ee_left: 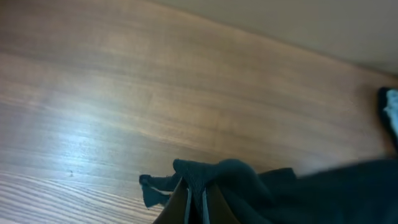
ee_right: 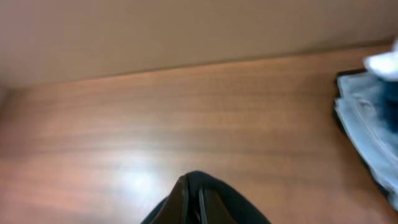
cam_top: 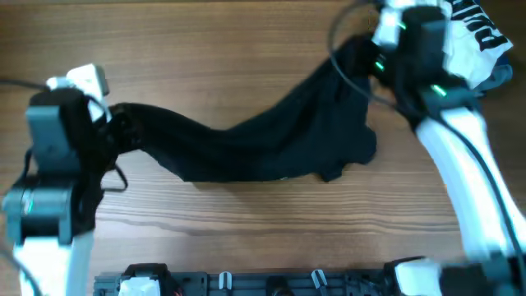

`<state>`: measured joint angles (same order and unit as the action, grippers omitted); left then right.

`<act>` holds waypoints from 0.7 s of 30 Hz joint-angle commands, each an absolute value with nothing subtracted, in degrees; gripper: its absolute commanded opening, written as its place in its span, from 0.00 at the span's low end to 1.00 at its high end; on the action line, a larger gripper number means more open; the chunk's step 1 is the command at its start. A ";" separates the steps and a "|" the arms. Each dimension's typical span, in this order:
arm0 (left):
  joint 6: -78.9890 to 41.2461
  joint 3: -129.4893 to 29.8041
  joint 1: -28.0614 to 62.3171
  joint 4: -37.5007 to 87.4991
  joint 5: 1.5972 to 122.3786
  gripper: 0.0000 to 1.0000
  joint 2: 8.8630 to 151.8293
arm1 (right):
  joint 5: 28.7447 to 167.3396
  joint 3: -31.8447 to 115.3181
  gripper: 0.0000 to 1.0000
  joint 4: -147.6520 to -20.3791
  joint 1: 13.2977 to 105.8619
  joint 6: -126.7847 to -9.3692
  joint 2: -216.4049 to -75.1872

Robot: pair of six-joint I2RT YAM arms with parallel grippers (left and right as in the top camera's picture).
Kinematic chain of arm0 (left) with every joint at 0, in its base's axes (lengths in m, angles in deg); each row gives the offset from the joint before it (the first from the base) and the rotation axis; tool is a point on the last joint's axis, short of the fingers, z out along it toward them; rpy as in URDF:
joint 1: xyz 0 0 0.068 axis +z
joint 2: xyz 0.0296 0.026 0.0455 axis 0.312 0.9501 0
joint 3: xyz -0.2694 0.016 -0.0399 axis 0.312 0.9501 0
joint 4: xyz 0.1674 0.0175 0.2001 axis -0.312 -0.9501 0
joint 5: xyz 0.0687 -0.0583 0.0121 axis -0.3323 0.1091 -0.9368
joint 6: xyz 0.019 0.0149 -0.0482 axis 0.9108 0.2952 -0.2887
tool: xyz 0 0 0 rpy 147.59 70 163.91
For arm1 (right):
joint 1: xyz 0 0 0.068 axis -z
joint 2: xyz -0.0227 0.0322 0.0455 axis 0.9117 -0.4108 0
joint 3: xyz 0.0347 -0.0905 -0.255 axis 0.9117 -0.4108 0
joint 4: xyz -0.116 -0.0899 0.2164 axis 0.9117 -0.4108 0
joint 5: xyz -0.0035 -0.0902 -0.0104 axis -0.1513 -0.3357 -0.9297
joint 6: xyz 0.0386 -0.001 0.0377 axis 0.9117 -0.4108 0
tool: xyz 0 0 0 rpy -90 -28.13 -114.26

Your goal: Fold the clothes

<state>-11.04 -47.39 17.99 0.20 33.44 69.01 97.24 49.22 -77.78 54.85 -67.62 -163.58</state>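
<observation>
You have the black garment (cam_top: pixel 271 140) strung across the desk (cam_top: pixel 205 49), its long axis running from left to far right. The left gripper (cam_top: pixel 111 123) is pressed together on a bunched fold at the left end. The right gripper (cam_top: pixel 366 53) pinches the far-right end the same way. The middle appears to sag onto the desk. Each arm holds its own end, so the fold likely means bringing one end to the other.
</observation>
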 commanded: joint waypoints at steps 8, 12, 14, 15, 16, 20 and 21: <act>-11.32 -47.77 18.30 9.49 33.71 0.04 87.55 | 97.51 64.06 0.05 -64.55 57.45 -65.50 -187.53; -11.30 -47.77 18.30 14.02 33.73 0.04 90.00 | 98.60 69.53 0.33 -72.70 57.91 -68.82 -187.64; -11.32 -47.77 18.30 15.94 33.73 0.04 90.06 | 101.09 72.46 0.68 -81.47 57.91 -70.59 -187.62; -11.32 -47.77 18.30 16.75 33.73 0.04 89.97 | 102.23 73.09 0.80 -84.73 57.91 -70.81 -187.49; -11.30 -47.77 18.30 17.27 33.71 0.04 89.80 | 103.65 73.42 0.84 -87.76 57.91 -71.36 -187.31; -9.59 -47.77 18.32 19.57 33.14 0.04 89.60 | 107.58 73.37 0.94 -102.41 57.86 -71.51 -186.90; -9.31 -47.77 18.30 19.96 32.52 0.04 89.60 | 107.93 73.29 0.95 -105.56 57.73 -71.53 -187.03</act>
